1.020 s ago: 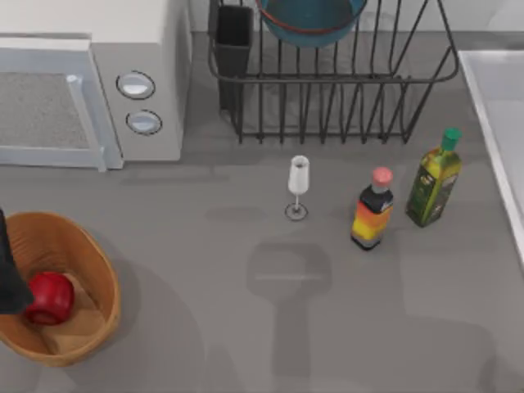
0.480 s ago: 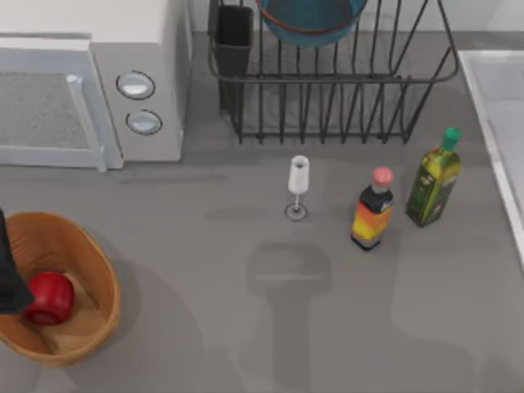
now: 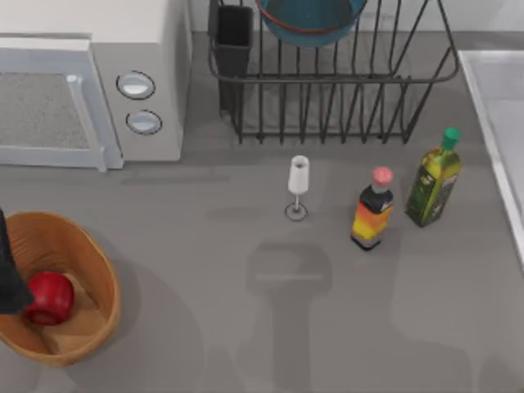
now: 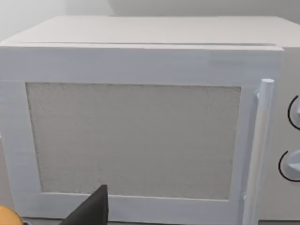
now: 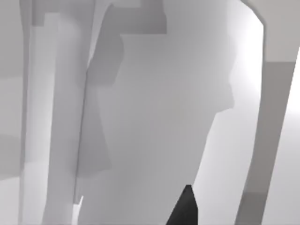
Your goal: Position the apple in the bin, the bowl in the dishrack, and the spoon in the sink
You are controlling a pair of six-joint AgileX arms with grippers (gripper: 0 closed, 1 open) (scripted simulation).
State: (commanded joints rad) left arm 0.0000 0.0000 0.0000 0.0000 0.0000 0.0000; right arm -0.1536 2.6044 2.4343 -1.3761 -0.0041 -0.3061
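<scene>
Left arm (image 3: 8,270) enters at the top view's left edge as a dark shape standing over the bin's (image 3: 98,327) left side. One dark fingertip (image 4: 93,208) shows in the left wrist view, pointing toward the microwave (image 4: 140,131) door; whether this gripper is spread or closed cannot be told. Right wrist view shows one dark fingertip (image 5: 185,208) over pale grey-white surfaces, and the spread of that gripper likewise cannot be told.

Apple (image 3: 49,296), count one, lies on the bin's wooden floor, touching or just beside the left arm's dark shape on its right. Bin, count one, sits at the table's (image 3: 205,270) front left corner.

Bowl (image 3: 311,20), count one, rests inside the dishrack (image 3: 344,90) at the far side, well apart from the left arm. Dishrack, count one, has its dark utensil cup (image 3: 233,37) at its left corner, next to the microwave.

Sink (image 3: 495,106), count one, shows as a pale rim at the table's right edge, farthest from the left arm.

Other items on the table: one small white wine glass (image 3: 298,182) upright near centre; two bottles to its right, one with a pink cap (image 3: 372,209) and one green-capped oil bottle (image 3: 434,180), standing near each other but apart. Microwave knobs (image 3: 136,84) count two.
</scene>
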